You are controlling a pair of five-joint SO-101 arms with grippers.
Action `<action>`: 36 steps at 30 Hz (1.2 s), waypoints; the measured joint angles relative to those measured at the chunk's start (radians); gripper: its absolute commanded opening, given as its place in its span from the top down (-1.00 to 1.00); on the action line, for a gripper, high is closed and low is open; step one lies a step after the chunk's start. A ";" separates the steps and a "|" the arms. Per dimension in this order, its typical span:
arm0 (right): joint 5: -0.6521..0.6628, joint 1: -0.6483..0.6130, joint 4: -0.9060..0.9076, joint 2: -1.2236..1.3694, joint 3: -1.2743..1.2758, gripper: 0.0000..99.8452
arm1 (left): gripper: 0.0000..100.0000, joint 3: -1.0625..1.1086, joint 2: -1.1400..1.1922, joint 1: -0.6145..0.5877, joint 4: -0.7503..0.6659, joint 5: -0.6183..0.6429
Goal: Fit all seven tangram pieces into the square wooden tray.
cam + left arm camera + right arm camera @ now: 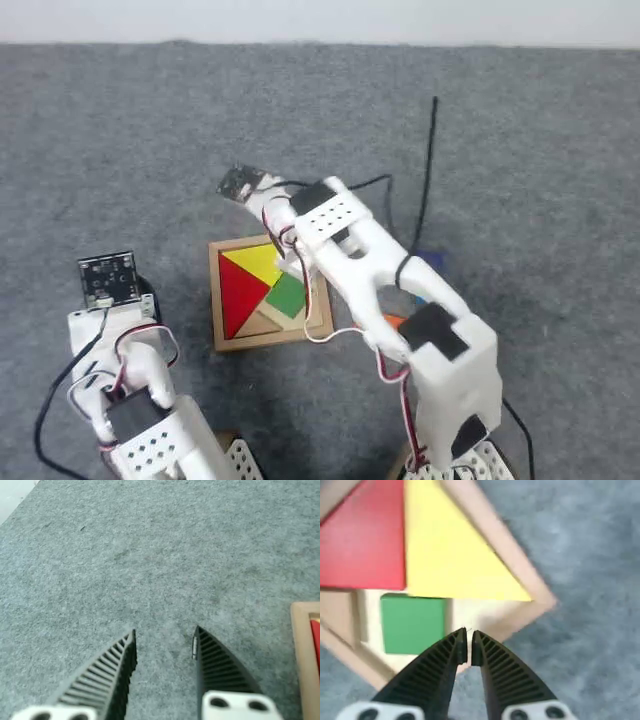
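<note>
The square wooden tray (218, 300) lies mid-table with a red triangle (240, 290), a yellow triangle (258, 262) and a green square (287, 295) in it. My right gripper (469, 637) hangs shut and holds nothing, just above bare tray floor between the green square (412, 624) and the tray's rim (530, 615), below the yellow triangle (450, 555). The red triangle (362, 540) lies beside the yellow one. My left gripper (165, 635) is open over bare carpet, with the tray's edge (300, 650) off to one side.
Loose pieces lie on the carpet right of the tray, partly hidden by the right arm: an orange one (395, 322) and a blue one (430, 260). The left arm (120, 340) stands at the front left. Cables trail over the right arm and the tray.
</note>
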 measured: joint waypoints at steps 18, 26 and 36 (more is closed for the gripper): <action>0.066 -0.146 0.172 0.110 -0.164 0.95 | 0.65 0.000 0.000 0.003 0.000 0.000; 0.044 -0.014 0.270 -0.028 -0.193 0.95 | 0.65 0.000 0.000 0.003 0.000 0.000; 0.043 0.130 0.060 -0.499 0.226 0.95 | 0.65 0.000 0.000 0.003 0.000 0.000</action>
